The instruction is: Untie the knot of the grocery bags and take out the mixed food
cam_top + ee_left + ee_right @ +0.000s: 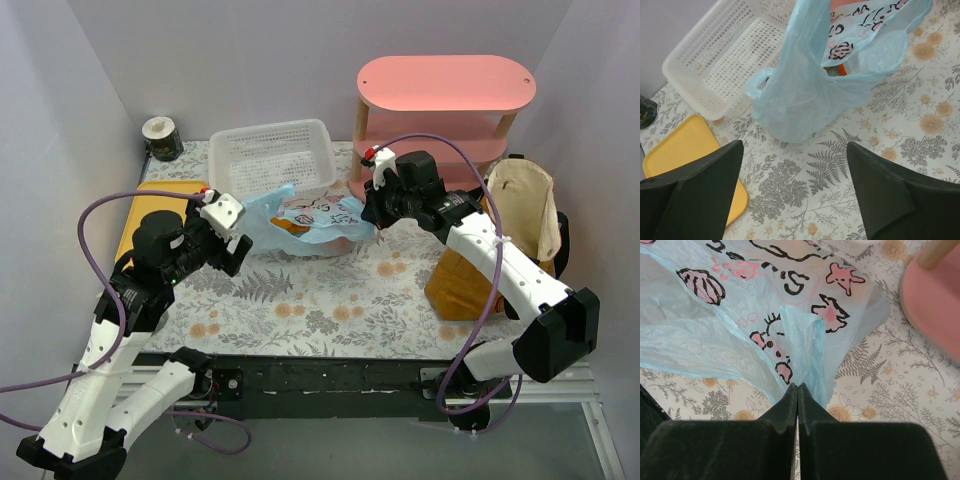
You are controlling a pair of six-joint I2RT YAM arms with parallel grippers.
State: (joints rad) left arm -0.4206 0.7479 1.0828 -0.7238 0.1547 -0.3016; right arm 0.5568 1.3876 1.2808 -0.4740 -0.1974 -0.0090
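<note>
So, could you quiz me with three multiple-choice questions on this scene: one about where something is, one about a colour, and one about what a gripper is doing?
1. Where is the white basket?
A: at the near edge. B: at the back, just behind the blue bag. C: on the floor.
2. What colour is the shelf?
A: pink. B: green. C: black.
3. The right gripper is:
A: wide open and empty. B: holding a can. C: shut on the blue bag.
Answers: 1 B, the top view shows it beyond the bag; 2 A, its tiers are pink; 3 C, its wrist view shows the jaws closed on the plastic.
</note>
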